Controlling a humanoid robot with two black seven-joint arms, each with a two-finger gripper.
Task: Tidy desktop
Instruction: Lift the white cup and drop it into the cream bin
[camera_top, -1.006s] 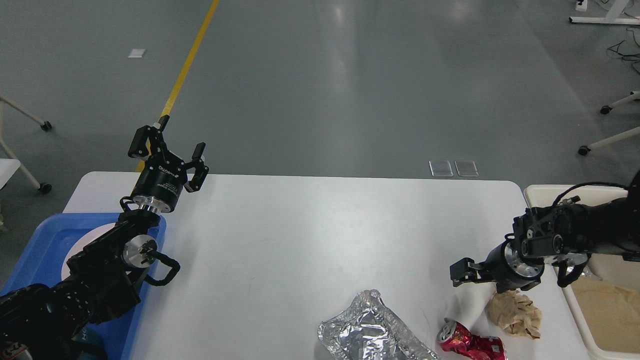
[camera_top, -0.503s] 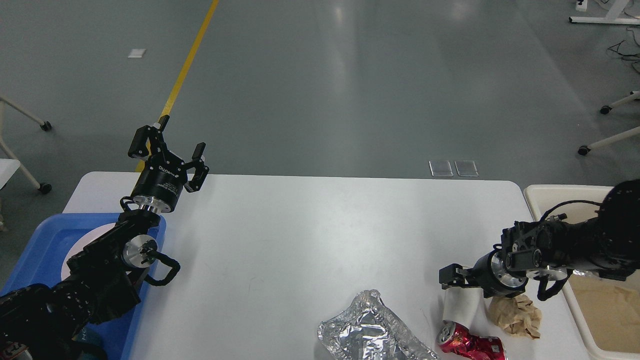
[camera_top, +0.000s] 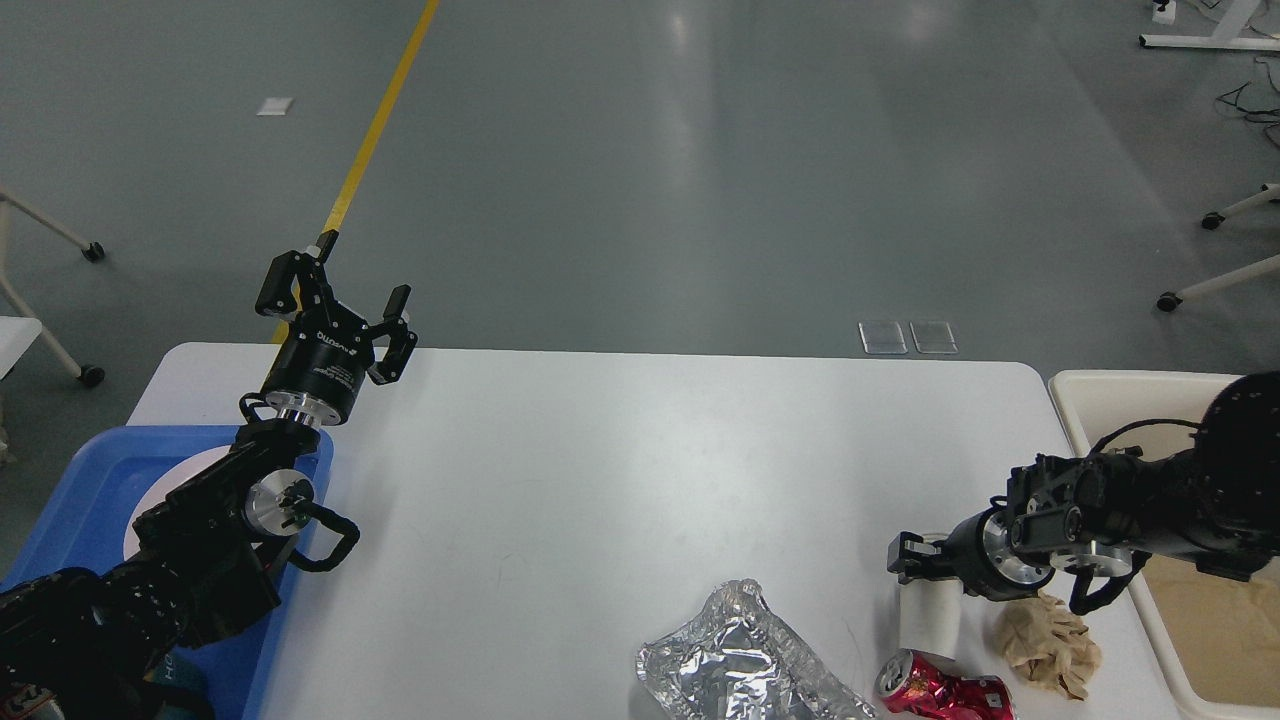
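The white desktop (camera_top: 640, 450) fills the lower part of the head view. My left gripper (camera_top: 335, 295) is open and empty, raised above the desktop's far left corner. My right gripper (camera_top: 908, 558) comes in low from the right and sits at the upper end of a white paper cup (camera_top: 930, 620) near the front right. Its fingers are dark and seen end-on, so their state is unclear. A crumpled foil sheet (camera_top: 740, 660), a crushed red can (camera_top: 940, 690) and a brown paper wad (camera_top: 1050, 640) lie along the front edge.
A blue tray (camera_top: 70, 500) holding a white plate (camera_top: 150, 490) sits at the left under my left arm. A cream bin (camera_top: 1110, 400) with brown paper (camera_top: 1210, 620) in it stands off the right edge. Beyond the desktop is grey floor.
My right gripper has moved left and down toward the front edge. The white cup now shows beneath it. The brown paper wad has shifted slightly right. My left arm has not moved.
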